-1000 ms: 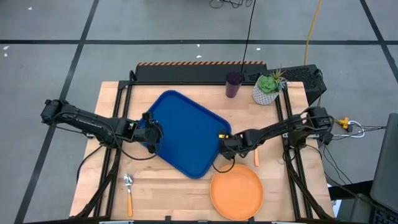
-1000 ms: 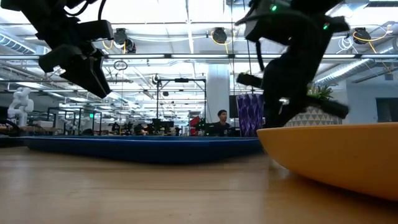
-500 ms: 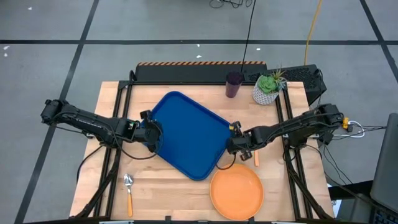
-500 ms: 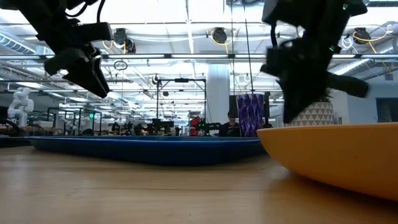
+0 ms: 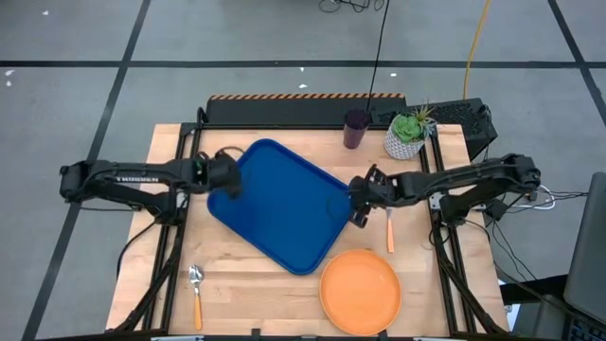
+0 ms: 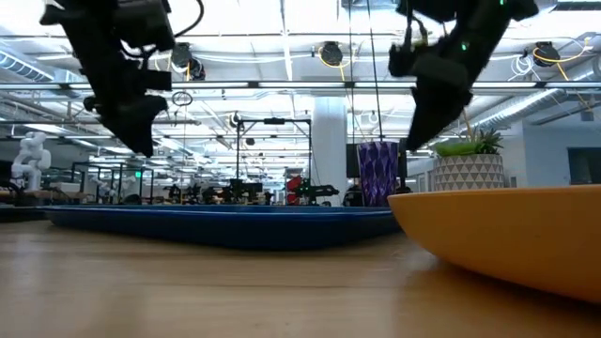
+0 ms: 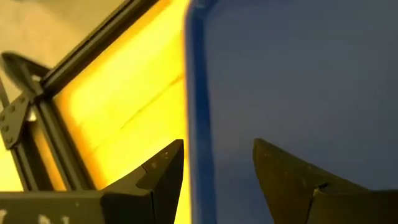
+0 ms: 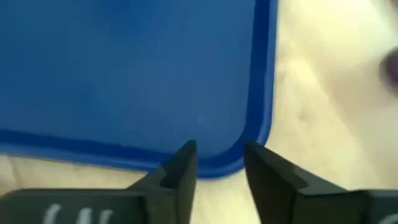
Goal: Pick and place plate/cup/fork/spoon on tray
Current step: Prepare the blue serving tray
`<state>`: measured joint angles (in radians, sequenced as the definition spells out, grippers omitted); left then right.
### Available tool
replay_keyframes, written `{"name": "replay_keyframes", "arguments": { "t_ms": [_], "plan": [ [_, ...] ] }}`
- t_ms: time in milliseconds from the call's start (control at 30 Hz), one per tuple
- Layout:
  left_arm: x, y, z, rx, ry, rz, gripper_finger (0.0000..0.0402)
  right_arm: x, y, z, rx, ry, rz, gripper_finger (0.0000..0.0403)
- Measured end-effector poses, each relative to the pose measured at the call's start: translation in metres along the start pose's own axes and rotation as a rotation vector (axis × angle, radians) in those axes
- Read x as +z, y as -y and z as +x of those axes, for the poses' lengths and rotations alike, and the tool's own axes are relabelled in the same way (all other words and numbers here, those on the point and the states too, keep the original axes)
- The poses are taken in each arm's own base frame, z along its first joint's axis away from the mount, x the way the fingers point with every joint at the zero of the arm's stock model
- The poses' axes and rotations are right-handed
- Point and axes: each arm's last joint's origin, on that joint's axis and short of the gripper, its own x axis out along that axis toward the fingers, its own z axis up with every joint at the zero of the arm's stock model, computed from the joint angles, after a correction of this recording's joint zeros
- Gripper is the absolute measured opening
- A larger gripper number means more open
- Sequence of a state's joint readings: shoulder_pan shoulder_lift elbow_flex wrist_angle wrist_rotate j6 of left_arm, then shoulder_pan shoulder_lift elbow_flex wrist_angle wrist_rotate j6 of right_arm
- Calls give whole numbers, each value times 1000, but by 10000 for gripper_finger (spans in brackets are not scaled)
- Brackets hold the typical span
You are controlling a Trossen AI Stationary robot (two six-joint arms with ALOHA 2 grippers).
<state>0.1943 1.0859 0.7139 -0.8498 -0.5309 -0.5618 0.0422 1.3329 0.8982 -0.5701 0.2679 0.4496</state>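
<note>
High view shows the blue tray [image 5: 284,204] lying turned at an angle in the middle of the frame on the wooden tabletop [image 5: 256,294], and nothing lies on it yet. The left claw [image 5: 225,176] hangs at the tray's upper-left edge, and its wrist view shows the two fingers spread wide, one on each side of the raised lip, without pinching it. The right claw [image 5: 361,196] hangs at the tray's right corner; in its wrist view the fingers stand apart with a gap between them, just above the rounded corner, and they hold nothing. The orange plate [image 5: 360,290] lies at the lower right of the frame, just beside the tray's lower corner. The fork [image 5: 389,232] lies to the right of the tray, close below the right claw. The spoon [image 5: 196,294] lies at the lower left, well apart from the tray. The purple cup [image 5: 356,128] stands at the upper middle, near the potted plant [image 5: 407,133]. In my judgement the tray is now in its place and the picking step is about to begin, so the task is near its start: all four pieces are outside the tray. The next move calls for one claw to go to a piece. The fork is the nearest one for the right claw, which must come down over the slim handle, line up its fingers across it and close. A thin handle flat on the wood may slip.
</note>
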Motion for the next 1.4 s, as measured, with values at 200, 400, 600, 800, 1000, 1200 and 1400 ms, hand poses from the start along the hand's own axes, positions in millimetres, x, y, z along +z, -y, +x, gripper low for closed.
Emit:
{"name": "replay_keyframes", "arguments": {
  "t_ms": [200, 400, 600, 800, 1000, 1200, 1400],
  "plan": [
    [13, -18, 12, 23, -12, -23, 195, -13, 7, 33, 71, -5, 40, 172],
    [14, -14, 15, -117, -22, 68, 195, 1, 6, 40, 131, 128, -15, 158],
    [-4, 5, 26, -331, -49, 122, 195, 2, 11, 57, 177, 83, -31, 144],
    [-33, 5, 45, -287, -148, 94, 195, -12, 16, 79, 143, 24, -50, 144],
    [-45, 3, 52, -265, -184, 42, 195, -16, 22, 82, 126, 6, -55, 144],
    [-47, 3, 54, -263, -187, 38, 195, -18, 37, 86, 69, -9, -29, 144],
    [-46, 3, 54, -267, -179, 59, 195, -19, 36, 84, 121, -23, -28, 144]
  ]
}}
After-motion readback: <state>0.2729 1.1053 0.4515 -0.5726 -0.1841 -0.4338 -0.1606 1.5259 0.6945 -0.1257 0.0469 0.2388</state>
